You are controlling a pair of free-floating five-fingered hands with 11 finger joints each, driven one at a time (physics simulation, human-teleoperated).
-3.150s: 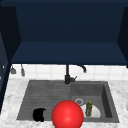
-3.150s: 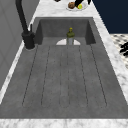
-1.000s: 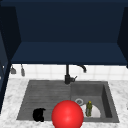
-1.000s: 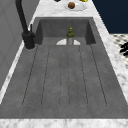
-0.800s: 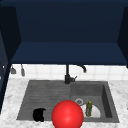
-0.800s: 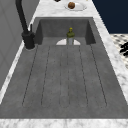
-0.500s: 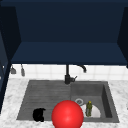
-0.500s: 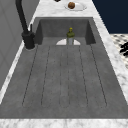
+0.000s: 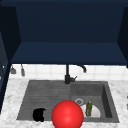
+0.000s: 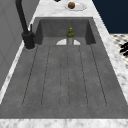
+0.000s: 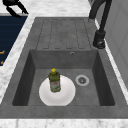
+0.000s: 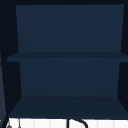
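Dark-blue open cabinet shelves hang above a grey sink whose basin holds an upright green bottle on a white plate, beside the drain. Left hand hovers at the sink's front-left edge, well apart from the bottle, finger state indeterminable. A sideways knock could topple the tall, narrow bottle.

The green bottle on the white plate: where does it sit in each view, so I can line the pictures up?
Front view: green bottle upright on the white plate, basin lower right, beside the red ball.
Left side view: bottle at top centre, in the far basin.
Right side view: bottle low centre-left, on the plate, near basin.
Upper view: open wall cabinet.
Shared landmark: black faucet, at the sink's back edge.
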